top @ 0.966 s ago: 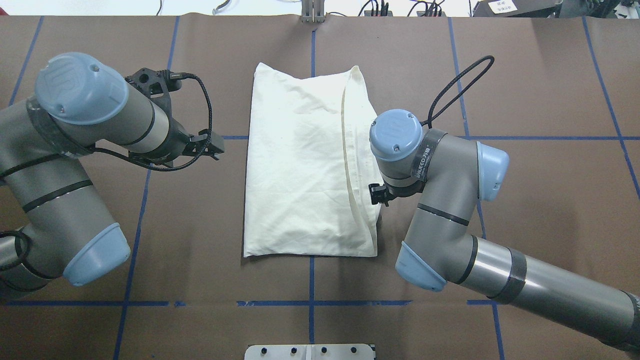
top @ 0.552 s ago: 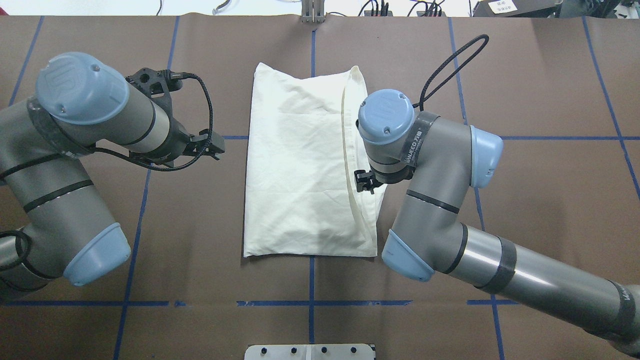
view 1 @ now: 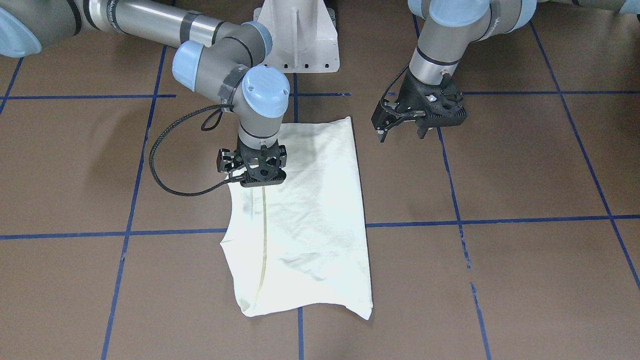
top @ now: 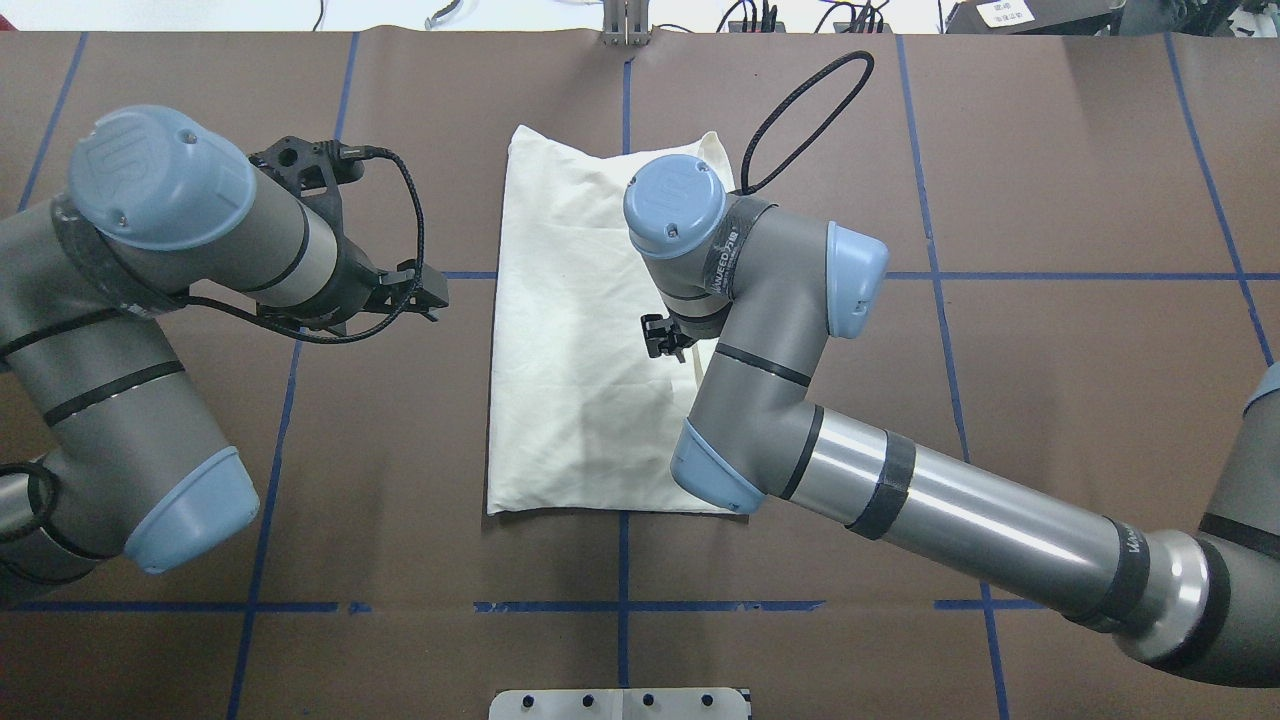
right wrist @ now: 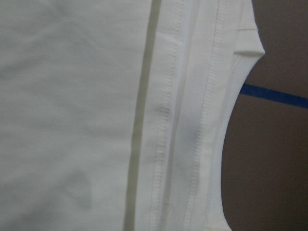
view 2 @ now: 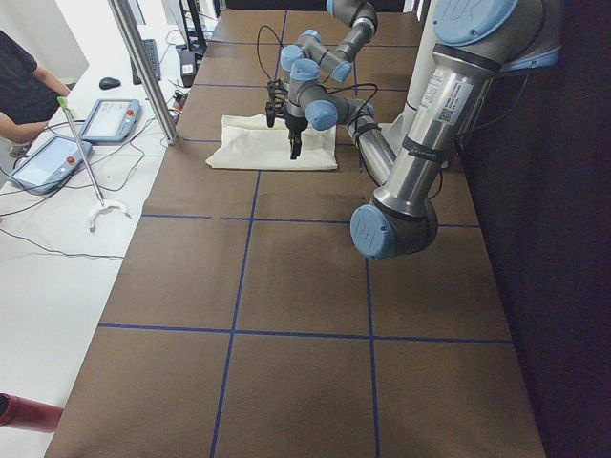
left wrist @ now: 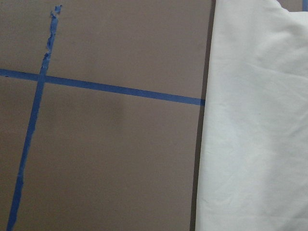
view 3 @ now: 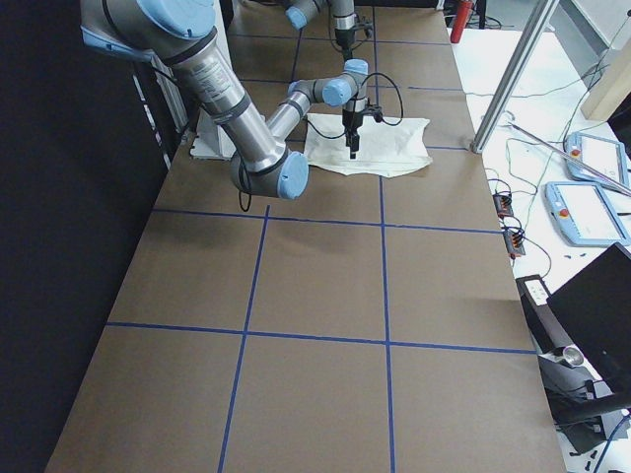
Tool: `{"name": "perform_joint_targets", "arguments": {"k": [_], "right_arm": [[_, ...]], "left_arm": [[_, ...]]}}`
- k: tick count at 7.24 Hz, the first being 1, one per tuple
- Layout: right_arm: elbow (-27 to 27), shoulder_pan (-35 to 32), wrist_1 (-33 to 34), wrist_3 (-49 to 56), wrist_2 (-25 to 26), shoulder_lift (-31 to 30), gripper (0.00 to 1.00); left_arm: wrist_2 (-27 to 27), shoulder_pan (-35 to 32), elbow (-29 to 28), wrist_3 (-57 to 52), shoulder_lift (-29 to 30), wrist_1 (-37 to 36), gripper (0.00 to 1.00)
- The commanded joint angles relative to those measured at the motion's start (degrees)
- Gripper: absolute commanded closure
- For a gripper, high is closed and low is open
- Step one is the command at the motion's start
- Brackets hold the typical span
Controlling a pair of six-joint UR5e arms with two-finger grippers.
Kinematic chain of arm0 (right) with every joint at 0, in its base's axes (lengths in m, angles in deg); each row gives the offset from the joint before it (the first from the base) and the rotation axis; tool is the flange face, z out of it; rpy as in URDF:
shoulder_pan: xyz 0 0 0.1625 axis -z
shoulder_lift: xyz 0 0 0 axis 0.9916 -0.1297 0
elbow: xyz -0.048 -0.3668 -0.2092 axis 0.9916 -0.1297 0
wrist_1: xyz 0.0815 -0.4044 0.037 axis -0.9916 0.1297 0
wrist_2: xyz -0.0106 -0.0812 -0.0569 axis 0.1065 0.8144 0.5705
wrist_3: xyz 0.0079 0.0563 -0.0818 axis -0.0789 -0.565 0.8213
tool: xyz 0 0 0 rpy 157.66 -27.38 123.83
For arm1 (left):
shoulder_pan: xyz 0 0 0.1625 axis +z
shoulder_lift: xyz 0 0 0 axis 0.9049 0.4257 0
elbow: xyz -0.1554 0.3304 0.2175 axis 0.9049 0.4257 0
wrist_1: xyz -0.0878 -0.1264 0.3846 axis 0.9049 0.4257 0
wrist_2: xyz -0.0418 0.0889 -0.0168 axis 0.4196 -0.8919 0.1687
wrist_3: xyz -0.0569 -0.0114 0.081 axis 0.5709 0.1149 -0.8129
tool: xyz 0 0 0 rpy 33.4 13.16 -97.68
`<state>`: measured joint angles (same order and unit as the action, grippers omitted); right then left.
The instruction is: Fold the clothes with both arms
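The cream shirt (view 1: 310,220) lies folded into a long rectangle, plain side up, at the table's middle (top: 570,330). My right gripper (view 1: 261,184) points straight down over the shirt's seamed side edge, low on the cloth. Its fingers are open. The right wrist view shows flat cloth with stitched hems (right wrist: 192,120) and no fingers. My left gripper (view 1: 401,134) is open and empty, hovering beside the shirt's other long edge. The left wrist view shows that edge (left wrist: 255,134) on the bare table.
The white pedestal base (view 1: 300,40) stands behind the shirt. A black cable loop (view 1: 160,160) hangs from the right wrist beside the cloth. Blue tape lines (top: 620,605) grid the brown table. An upright metal post (view 3: 503,89) stands at the far side.
My right arm has swung leftward from the shirt's right edge to over the shirt. The left arm and the shirt have not moved.
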<state>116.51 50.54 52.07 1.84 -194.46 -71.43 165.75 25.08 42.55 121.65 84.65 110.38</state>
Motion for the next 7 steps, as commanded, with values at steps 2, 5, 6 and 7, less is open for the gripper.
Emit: {"name": "perform_joint_targets", "arguments": {"k": [2, 5, 6, 7], "right_arm": [[-3.56, 0.02, -1.6, 0.44, 0.16, 0.46, 0.0], [-4.45, -0.33, -1.51, 1.76, 0.07, 0.11, 0.0], [-4.45, -0.59, -1.42, 1.76, 0.07, 0.03, 0.0], [-4.45, -1.29, -1.25, 2.46, -0.28, -0.41, 0.0]], "left_arm": [[-0.06, 0.0, -0.14, -0.05, 0.15, 0.04, 0.0], [0.02, 0.09, -0.32, 0.04, 0.23, 0.04, 0.0], [0.02, 0.17, -0.32, 0.04, 0.32, 0.04, 0.0], [-0.06, 0.26, -0.49, 0.13, 0.32, 0.12, 0.0]]}}
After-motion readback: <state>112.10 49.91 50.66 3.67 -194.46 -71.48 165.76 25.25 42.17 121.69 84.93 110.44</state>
